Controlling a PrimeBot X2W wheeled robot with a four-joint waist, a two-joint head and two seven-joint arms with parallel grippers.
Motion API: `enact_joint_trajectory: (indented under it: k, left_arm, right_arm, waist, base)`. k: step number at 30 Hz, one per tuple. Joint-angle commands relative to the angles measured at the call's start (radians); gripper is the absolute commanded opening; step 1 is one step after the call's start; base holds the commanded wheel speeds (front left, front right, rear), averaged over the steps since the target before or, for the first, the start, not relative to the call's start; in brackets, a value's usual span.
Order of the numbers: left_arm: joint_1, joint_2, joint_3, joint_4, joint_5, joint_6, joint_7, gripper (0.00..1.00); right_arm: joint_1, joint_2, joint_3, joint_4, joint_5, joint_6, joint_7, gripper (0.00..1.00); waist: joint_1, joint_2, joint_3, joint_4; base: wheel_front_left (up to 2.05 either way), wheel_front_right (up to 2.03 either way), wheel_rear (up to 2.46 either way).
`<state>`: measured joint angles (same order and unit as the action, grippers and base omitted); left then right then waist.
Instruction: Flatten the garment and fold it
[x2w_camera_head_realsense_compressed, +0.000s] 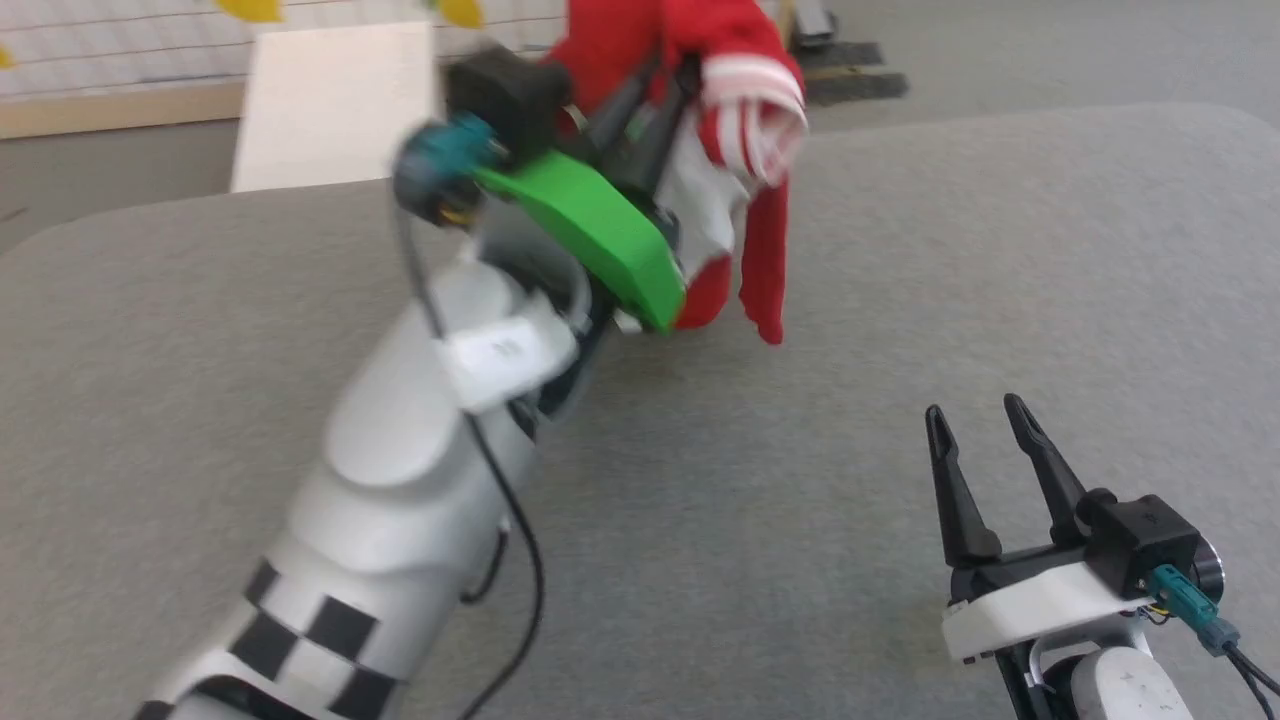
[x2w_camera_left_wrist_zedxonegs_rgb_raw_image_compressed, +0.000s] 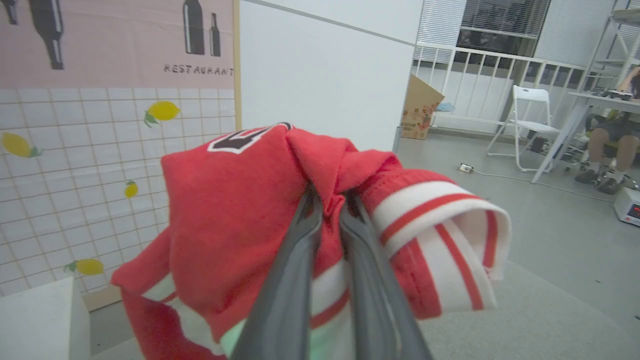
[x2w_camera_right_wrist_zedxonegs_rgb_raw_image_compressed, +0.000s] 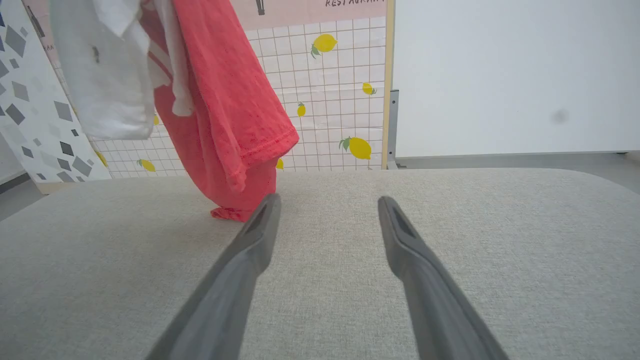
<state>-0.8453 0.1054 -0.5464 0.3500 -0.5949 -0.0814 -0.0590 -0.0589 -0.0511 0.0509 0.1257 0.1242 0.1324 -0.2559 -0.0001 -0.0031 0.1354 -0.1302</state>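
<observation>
The garment (x2w_camera_head_realsense_compressed: 735, 110), a red jersey shirt with red-white striped trim, hangs bunched high above the grey table, its lowest red fold reaching down to the surface. My left gripper (x2w_camera_head_realsense_compressed: 665, 85) is raised at the top centre of the head view and is shut on the garment (x2w_camera_left_wrist_zedxonegs_rgb_raw_image_compressed: 240, 210), its two dark fingers (x2w_camera_left_wrist_zedxonegs_rgb_raw_image_compressed: 300, 250) pinching a red fold beside a striped cuff. In the right wrist view the garment (x2w_camera_right_wrist_zedxonegs_rgb_raw_image_compressed: 225, 115) dangles at the upper left. My right gripper (x2w_camera_head_realsense_compressed: 980, 420) stands open and empty low over the table at the lower right, well apart from the cloth.
The grey fabric-covered table (x2w_camera_head_realsense_compressed: 1000, 260) spreads wide around both arms. A white board (x2w_camera_head_realsense_compressed: 335, 100) leans behind its far left edge. Past the table stand a tiled lemon-print wall (x2w_camera_right_wrist_zedxonegs_rgb_raw_image_compressed: 330, 100), a white folding chair (x2w_camera_left_wrist_zedxonegs_rgb_raw_image_compressed: 530, 120), and a seated person's legs (x2w_camera_left_wrist_zedxonegs_rgb_raw_image_compressed: 607, 150) at the far right.
</observation>
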Motion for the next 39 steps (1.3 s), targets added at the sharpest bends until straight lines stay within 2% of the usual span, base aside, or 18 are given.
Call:
enact_joint_trajectory:
  k: [1,7,8,9,14,19,23,26,31,34,39]
  left_arm:
    - [0.035,-0.01,-0.03,0.031,0.019,-0.001,-0.01,0.0]
    - [0.148,-0.035,-0.197,0.222,0.037,-0.03,0.033,0.02]
    - [0.162,-0.038,-0.22,0.25,0.038,-0.034,0.032,0.57]
    - [0.171,-0.039,-0.236,0.272,0.041,-0.036,0.03,1.0]
    - [0.195,-0.046,-0.288,0.337,0.029,-0.044,-0.009,1.0]
    - [0.183,-0.051,-0.304,0.319,0.008,-0.046,-0.084,1.0]
    - [0.167,-0.053,-0.28,0.277,-0.01,-0.04,-0.143,1.0]
    - [0.16,-0.037,-0.237,0.228,-0.01,-0.011,-0.177,1.0]
    - [0.203,0.032,-0.137,0.124,0.007,0.06,-0.2,1.0]
    - [0.278,0.074,-0.054,0.033,0.018,0.099,-0.202,1.0]
    - [0.439,0.135,0.054,-0.099,0.069,0.135,-0.202,1.0]
  right_arm:
    - [-0.004,0.001,-0.002,-0.004,0.008,-0.002,-0.006,1.0]
    - [-0.008,0.001,-0.006,-0.004,0.025,-0.002,-0.006,1.0]
    - [-0.009,0.001,-0.008,-0.004,0.027,-0.002,-0.006,1.0]
    - [-0.009,0.001,-0.009,-0.004,0.028,-0.002,-0.006,1.0]
    - [-0.004,0.001,-0.017,0.003,0.025,-0.002,-0.006,1.0]
    - [0.004,0.001,-0.02,0.017,0.009,-0.002,-0.006,1.0]
    - [0.015,0.001,-0.029,0.025,-0.008,-0.002,-0.006,1.0]
    - [0.027,0.001,-0.04,0.026,-0.022,-0.002,-0.006,1.0]
    - [0.046,0.001,-0.059,0.021,-0.033,-0.002,-0.006,1.0]
    - [0.06,0.001,-0.07,0.015,-0.033,-0.002,-0.006,1.0]
    - [0.082,0.001,-0.079,0.006,-0.03,-0.002,-0.006,1.0]
  waist:
    - [0.0001,0.0031,0.049,-0.103]
    - [0.0001,0.0031,0.081,-0.151]
    - [0.0001,0.0031,0.083,-0.152]
    - [0.0001,0.0031,0.085,-0.152]
    - [0.0001,0.0031,0.071,-0.124]
    - [0.0001,0.0031,0.025,-0.068]
    - [0.0001,0.0031,-0.018,-0.018]
    - [0.0001,0.0031,-0.053,0.021]
    - [0.0001,0.0031,-0.096,0.066]
    - [0.0001,0.0031,-0.116,0.087]
    - [0.0001,0.0031,-0.133,0.109]
  base:
    - [0.0,0.0,0.0]
    - [0.0,0.0,0.0]
    - [0.0,0.0,0.0]
    - [0.0,0.0,0.0]
    - [0.0,0.0,0.0]
    - [0.0,0.0,0.0]
    - [0.0,0.0,0.0]
    - [0.0,0.0,0.0]
    - [0.0,0.0,0.0]
    - [0.0,0.0,0.0]
    - [0.0,0.0,0.0]
